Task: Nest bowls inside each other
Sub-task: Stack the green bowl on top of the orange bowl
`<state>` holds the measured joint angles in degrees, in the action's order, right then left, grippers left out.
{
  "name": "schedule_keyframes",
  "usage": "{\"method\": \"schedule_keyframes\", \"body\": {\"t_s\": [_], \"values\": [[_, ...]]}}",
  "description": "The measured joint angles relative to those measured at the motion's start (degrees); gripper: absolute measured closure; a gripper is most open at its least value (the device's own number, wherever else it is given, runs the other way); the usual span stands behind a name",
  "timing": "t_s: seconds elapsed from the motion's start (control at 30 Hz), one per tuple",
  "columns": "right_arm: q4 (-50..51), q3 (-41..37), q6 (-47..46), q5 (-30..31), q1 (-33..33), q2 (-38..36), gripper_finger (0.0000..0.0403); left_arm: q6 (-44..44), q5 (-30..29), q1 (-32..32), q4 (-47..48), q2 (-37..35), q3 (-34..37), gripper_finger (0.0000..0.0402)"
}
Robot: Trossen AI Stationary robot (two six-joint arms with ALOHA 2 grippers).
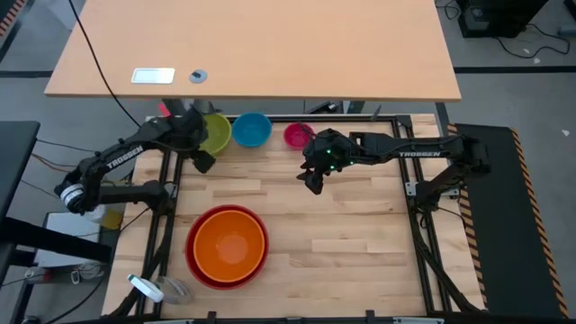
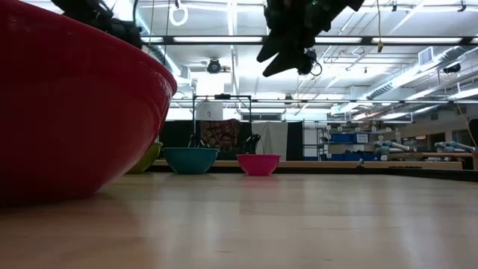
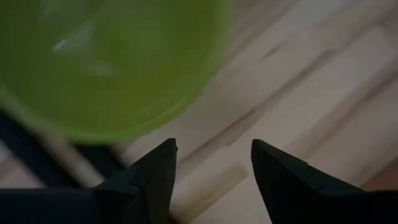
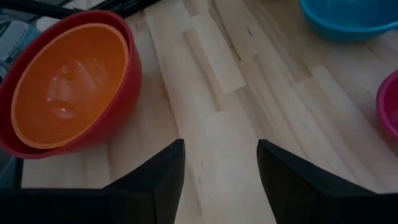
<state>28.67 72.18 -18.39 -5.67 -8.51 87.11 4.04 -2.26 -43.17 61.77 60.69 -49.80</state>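
An orange bowl point(image 1: 229, 243) sits nested in the red bowl point(image 1: 200, 268) at the table's near left. Along the far edge stand a yellow-green bowl point(image 1: 216, 133), a blue bowl point(image 1: 252, 130) and a pink bowl point(image 1: 299, 135), each on its base. My left gripper point(image 1: 203, 162) hangs open just near of the yellow-green bowl point(image 3: 112, 62), with bare table between its fingers point(image 3: 214, 149). My right gripper point(image 1: 313, 183) hangs open above the table's middle, near of the pink bowl, with nothing between its fingers point(image 4: 221, 149).
Black frame rails point(image 1: 423, 225) run along the table's left and right sides. A small pale object point(image 1: 147, 288) lies off the near left corner. A wooden desk point(image 1: 270, 45) stands beyond the far edge. Bare wood point(image 1: 351, 243) lies to the right of the red bowl.
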Motion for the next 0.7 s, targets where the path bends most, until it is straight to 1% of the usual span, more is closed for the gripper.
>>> {"method": "schedule_keyframes", "body": {"t_s": [0.07, 0.17, 0.2, 0.3, 0.4, 0.53, 0.63, 0.7], "values": [[-0.19, 0.0, 0.0, 0.0, 0.02, 0.0, 0.0196, 0.08, -0.54, 4.76, -2.69, 1.13, 0.0, 0.0199], [-0.63, 0.0, 0.04, 0.0, -0.02, 0.0, 0.0196, 0.96, -7.14, 9.66, -7.37, 4.66, -0.1, 0.0206], [-0.8, 0.0, 0.06, -0.02, -0.16, 0.0, 0.0196, 0.87, -9.12, 10.16, -7.89, 6.12, -0.33, 0.0208], [-0.87, 0.0, -0.02, -0.53, -0.43, 0.0, 0.0196, -1.89, -12.46, 10.4, -9.52, 10.57, -0.83, 0.0209], [-0.87, 0.0, -0.08, -1.39, -0.57, 0.0, 0.0196, -3.44, -17.91, 10.64, -9.68, 15.9, -0.85, 0.0209], [-0.87, 0.0, -0.95, -1.51, -0.54, 0.0, 0.0196, -5.45, -19.64, 10.64, -9.72, 21.3, -0.85, 0.0209], [-0.98, 0.0, -1.37, -1.53, -0.33, 0.0, 0.0196, -6.5, -24.53, 10.96, -9.98, 24.26, -0.85, 0.0209], [-0.97, 0.0, -1.44, -1.51, -0.14, 0.0, 0.0196, -7.8, -26.15, 10.92, -10.21, 25.29, -0.85, 0.0209]]}}
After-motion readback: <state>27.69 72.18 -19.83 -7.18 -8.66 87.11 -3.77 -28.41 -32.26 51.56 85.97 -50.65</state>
